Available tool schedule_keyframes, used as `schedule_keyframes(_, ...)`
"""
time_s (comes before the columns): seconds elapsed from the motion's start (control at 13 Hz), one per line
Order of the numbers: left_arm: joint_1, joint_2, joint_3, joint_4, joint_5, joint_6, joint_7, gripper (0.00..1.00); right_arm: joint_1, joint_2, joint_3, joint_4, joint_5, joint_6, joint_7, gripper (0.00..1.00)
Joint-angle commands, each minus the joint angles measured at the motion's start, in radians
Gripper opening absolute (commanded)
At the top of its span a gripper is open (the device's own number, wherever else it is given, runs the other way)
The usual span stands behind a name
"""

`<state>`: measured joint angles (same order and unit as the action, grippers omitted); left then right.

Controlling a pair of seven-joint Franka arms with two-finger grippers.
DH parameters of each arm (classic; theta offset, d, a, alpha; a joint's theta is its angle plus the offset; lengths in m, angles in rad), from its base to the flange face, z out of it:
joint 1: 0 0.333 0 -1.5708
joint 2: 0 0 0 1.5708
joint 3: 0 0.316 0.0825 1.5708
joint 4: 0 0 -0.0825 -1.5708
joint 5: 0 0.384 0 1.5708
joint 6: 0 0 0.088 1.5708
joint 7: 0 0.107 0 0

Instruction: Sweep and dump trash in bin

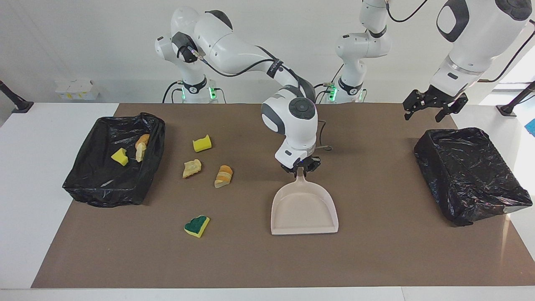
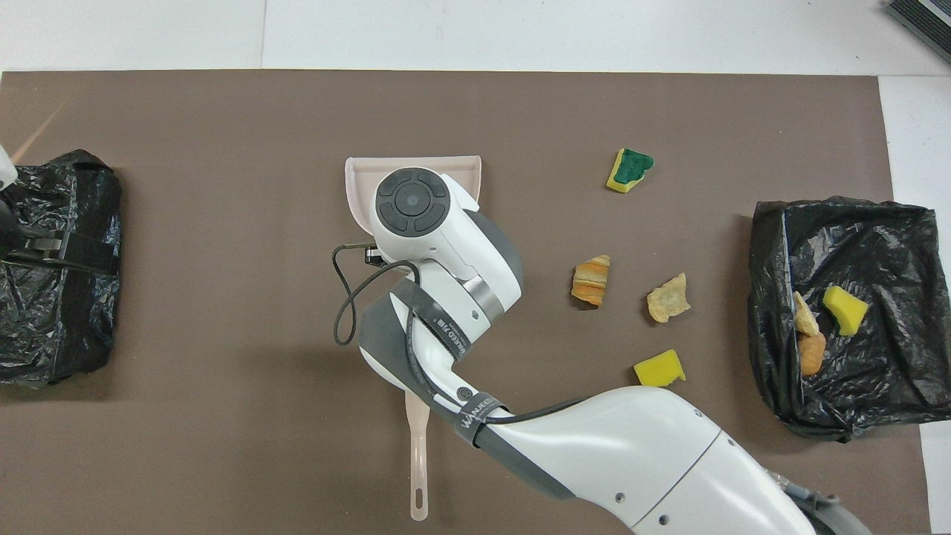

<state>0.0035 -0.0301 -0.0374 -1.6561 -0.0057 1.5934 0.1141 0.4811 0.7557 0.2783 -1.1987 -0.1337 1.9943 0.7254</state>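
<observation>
The right gripper (image 1: 301,168) is pinched tight on the neck of the dustpan (image 1: 304,207), right where the handle meets the pan. The pan lies flat on the brown mat (image 1: 376,251), with its open lip pointing away from the robots. From the grip, the long handle (image 2: 418,461) runs back toward the robots, under the arm. Holding it that low and close to the pan probably gives the arm firm control of the lip against the mat.

The loose trash lies off to the side of that gripper, toward the right arm's end of the table. The striped bread piece (image 1: 223,176) is the closest scrap to it. A paler bread piece (image 1: 192,168) lies just past that, then a yellow sponge chunk (image 1: 202,144). The green-and-yellow sponge piece (image 1: 197,225) sits by itself, level with the pan's lip. None of them touches the pan, which is empty.

Farther the same way stands a bin lined with a black bag (image 1: 83,184), already holding a yellow chunk (image 1: 119,156) and some bread (image 1: 141,147). So part of the job looks done, with four scraps left to collect.

The left gripper (image 1: 434,105) hangs with its fingers spread, holding nothing, over the table's edge by a second black-bagged bin (image 1: 472,175). It seems to be waiting. I see no brush anywhere, so the pan may have to scoop alone.
</observation>
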Motion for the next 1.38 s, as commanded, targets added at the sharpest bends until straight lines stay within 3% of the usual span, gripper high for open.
schedule_keyframes(0.0,0.004,-0.03,0.001,-0.037,0.006,0.022,0.013,1.0,0.002,0.024,0.005,0.022,0.028,0.015,-0.035,0.0)
schedule_keyframes(0.08,0.004,-0.03,0.001,-0.037,0.006,0.023,0.013,1.0,0.002,0.022,0.005,0.022,0.029,0.014,-0.035,0.09)
schedule_keyframes(0.23,0.004,-0.03,0.001,-0.037,0.006,0.022,0.013,1.0,0.001,0.022,0.005,0.022,0.028,0.004,-0.035,0.41)
schedule_keyframes(0.38,0.004,-0.03,0.001,-0.037,0.006,0.022,0.015,1.0,-0.01,0.011,0.005,0.022,0.028,0.003,-0.035,0.48)
schedule_keyframes(0.46,0.004,-0.03,0.001,-0.037,0.006,0.023,0.015,1.0,-0.015,0.005,0.005,0.024,0.028,0.003,-0.032,0.57)
schedule_keyframes(0.69,-0.003,-0.019,-0.001,-0.034,0.009,0.026,0.016,1.0,-0.012,-0.064,0.005,0.007,0.057,-0.008,-0.012,0.65)
schedule_keyframes(0.92,-0.011,0.001,-0.001,-0.022,0.006,0.033,0.015,1.0,0.004,-0.174,0.007,-0.109,0.097,-0.029,0.064,0.75)
schedule_keyframes(1.23,-0.025,0.033,-0.013,-0.02,-0.003,0.071,0.013,1.0,0.039,-0.33,0.03,-0.286,0.108,-0.121,0.089,0.99)
schedule_keyframes(1.31,-0.04,0.048,-0.013,-0.021,-0.007,0.08,0.012,1.0,0.053,-0.364,0.032,-0.339,0.123,-0.124,0.104,0.99)
